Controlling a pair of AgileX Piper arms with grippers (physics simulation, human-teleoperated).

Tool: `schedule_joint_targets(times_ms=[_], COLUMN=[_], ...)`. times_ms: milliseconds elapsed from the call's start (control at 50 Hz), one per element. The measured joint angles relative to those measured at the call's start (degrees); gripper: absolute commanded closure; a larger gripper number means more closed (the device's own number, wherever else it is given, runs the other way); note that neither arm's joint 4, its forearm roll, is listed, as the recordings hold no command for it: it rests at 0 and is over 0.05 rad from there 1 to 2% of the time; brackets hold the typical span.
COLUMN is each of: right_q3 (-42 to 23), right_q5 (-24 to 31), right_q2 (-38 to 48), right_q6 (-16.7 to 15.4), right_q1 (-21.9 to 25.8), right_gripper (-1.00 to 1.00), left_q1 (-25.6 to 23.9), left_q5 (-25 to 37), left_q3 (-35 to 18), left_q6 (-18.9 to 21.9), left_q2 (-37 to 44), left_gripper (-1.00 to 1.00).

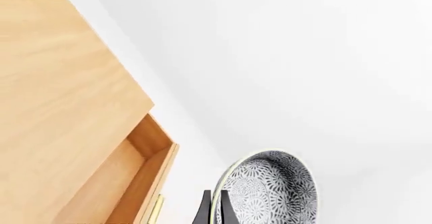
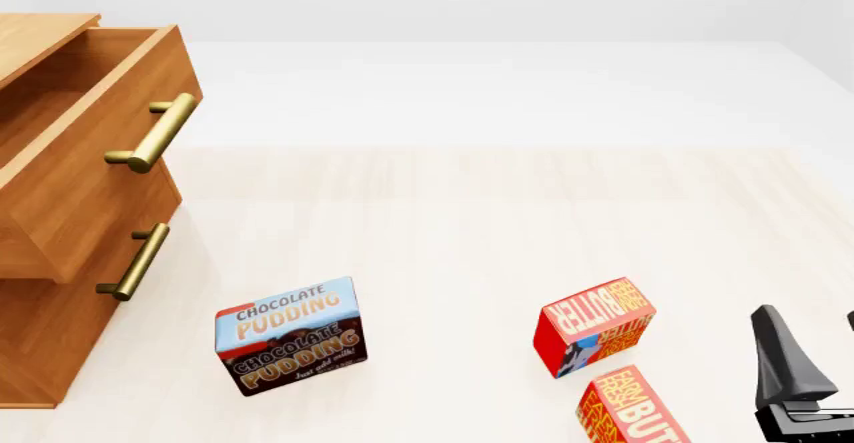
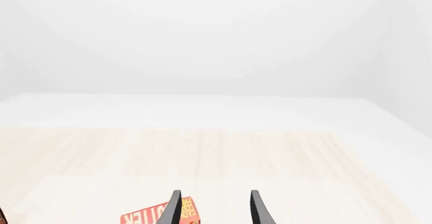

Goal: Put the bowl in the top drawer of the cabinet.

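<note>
In the left wrist view the grey bowl (image 1: 273, 191) with its pale dotted pattern hangs tilted on edge in the air. My left gripper (image 1: 216, 210) is shut on its rim. Beside it is the cabinet (image 1: 60, 82), whose top drawer (image 1: 145, 158) is pulled out and shows its bare inside. From the front, the cabinet (image 2: 54, 293) stands at the left with the top drawer (image 2: 94, 153) open, brass handle (image 2: 154, 133) forward. The bowl and left gripper are outside the front view. My right gripper (image 2: 814, 358) is low at the right, open and holding nothing.
A chocolate pudding box (image 2: 287, 335) stands in front of the cabinet. Two red butter boxes (image 2: 594, 326) (image 2: 634, 408) lie near the right gripper; one of them (image 3: 159, 216) shows by its fingers. The lower drawer (image 2: 80, 308) is closed.
</note>
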Motion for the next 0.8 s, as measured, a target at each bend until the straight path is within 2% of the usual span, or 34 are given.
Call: schedule_joint_targets(times_ms=[200, 800], right_q3=[0.0, 0.0], right_q5=[-0.1, -0.9], right_q2=[0.0, 0.0], right_q6=[0.1, -0.2], right_q1=[0.0, 0.0], right_gripper=[-1.0, -1.0], left_q1=[1.0, -0.6], left_q5=[-2.6, -1.7], left_q3=[2.2, 0.8], left_q6=[-3.4, -1.3], left_q2=[-1.0, -2.0], left_gripper=[1.0, 1.0])
